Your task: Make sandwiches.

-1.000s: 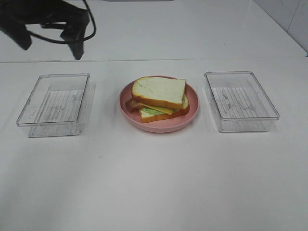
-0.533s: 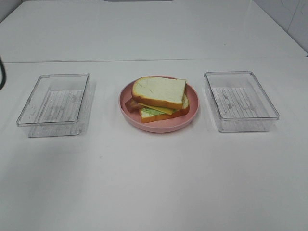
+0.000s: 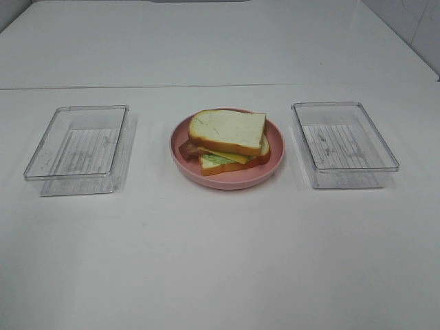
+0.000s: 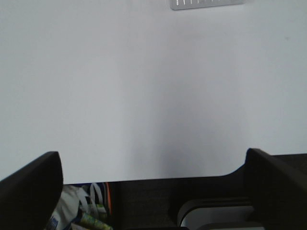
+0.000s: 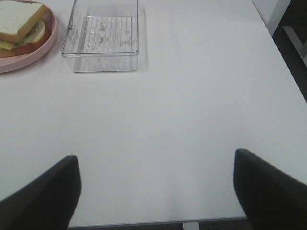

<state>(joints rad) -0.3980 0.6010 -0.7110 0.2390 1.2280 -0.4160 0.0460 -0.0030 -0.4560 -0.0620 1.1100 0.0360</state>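
Both grippers stand spread and empty, neither holding anything. The right gripper [image 5: 156, 191] hangs at the table's [image 3: 220, 261] right front edge; the left gripper [image 4: 153, 191] is past its edge. The sandwich [image 3: 227, 141] lies stacked on the plate [image 3: 275, 158] at mid-table, nearer the right arm, long axis across.

- No text, label, brand, number or sign is showing legibly in any view.
- Some packaging is lying below the table edge in the left wrist view, its print too blurred to read.
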